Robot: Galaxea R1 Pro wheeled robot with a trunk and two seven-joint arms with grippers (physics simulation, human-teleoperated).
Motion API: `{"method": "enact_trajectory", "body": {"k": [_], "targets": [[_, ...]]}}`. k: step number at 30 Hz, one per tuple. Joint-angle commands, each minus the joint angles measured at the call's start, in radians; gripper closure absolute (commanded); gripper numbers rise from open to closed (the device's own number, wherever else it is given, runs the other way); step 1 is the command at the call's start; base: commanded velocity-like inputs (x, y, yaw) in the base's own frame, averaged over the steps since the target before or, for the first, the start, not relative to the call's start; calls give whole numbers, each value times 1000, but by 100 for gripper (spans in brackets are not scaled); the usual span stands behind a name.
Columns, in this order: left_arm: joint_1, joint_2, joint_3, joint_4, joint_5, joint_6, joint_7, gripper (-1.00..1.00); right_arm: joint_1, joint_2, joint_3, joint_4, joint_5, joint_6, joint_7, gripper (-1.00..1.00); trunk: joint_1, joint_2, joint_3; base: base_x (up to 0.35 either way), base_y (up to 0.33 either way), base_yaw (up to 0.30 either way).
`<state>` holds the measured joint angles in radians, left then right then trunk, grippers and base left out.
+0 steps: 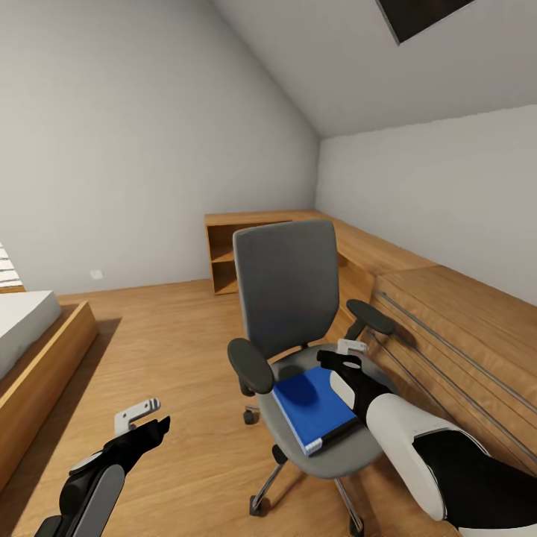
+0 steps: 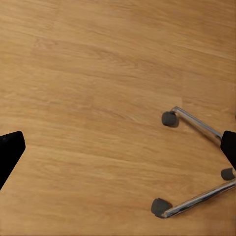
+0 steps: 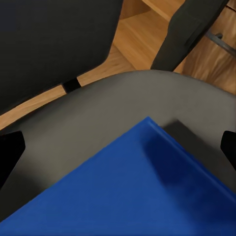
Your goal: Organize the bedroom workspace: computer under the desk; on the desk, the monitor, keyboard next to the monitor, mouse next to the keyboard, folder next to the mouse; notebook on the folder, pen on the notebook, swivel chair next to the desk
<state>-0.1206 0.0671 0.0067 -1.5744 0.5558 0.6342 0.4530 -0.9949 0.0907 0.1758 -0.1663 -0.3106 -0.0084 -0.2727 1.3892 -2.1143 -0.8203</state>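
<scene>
Bedroom: sloped white ceiling, dark skylight (image 1: 421, 16) at top, light wood floor (image 1: 171, 350). Bed corner (image 1: 30, 335) at the left edge; low wooden shelving (image 1: 246, 257) along the far wall, wooden chest with bar handles (image 1: 462, 350) on the right

Swivel chair (image 1: 287, 298) stands mid-floor, just beside the chest, its back toward the far wall and its seat facing the robot. Chrome legs and castors (image 2: 169, 118) show in the left wrist view

Folder (image 1: 313, 406) lies flat on the seat, slightly askew, one corner reaching the seat's front edge. Bright blue cover, dark spine edge toward the robot. It covers much of the seat

Right gripper (image 1: 349, 359) hangs above the folder's far corner, near the right armrest (image 1: 371, 317). In the right wrist view both black fingertips (image 3: 10, 155) sit wide apart at the frame edges with the blue cover between and below them: jaws spread, nothing held. Contact with the folder cannot be told

Left gripper (image 1: 145, 418) hovers well above bare floor to the left of the chair, fingers parted, empty

Handling, as a judgement: the folder looks light, stiff and smooth, likely to slide on the upholstery rather than bend. Lying flat, it offers no edge from above; best hold is probably the corner near the seat front, or the thick spine side, pinched across its thickness
</scene>
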Motion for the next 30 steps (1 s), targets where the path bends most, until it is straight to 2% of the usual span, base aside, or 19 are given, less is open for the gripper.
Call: {"method": "enact_trajectory", "body": {"k": [1,19,28,30], "targets": [[-1,0,-1,-1,11,2,9,-100,-1,0,9,0,-10,-1,-5,-100,0,0,-1,34,0,0],[-1,2,-1,-1,9,2,7,-100,-1,-1,9,10,-8,2,-7,-100,0,0,-1,151,0,0],[-1,1,0,-6,9,2,8,-100,-1,-11,9,10,-8,9,-9,-100,0,0,-1,22,0,0],[-1,0,1,-7,8,0,9,-100,-1,-12,10,10,-8,10,-10,-100,8,-14,-7,1,0,0]]}}
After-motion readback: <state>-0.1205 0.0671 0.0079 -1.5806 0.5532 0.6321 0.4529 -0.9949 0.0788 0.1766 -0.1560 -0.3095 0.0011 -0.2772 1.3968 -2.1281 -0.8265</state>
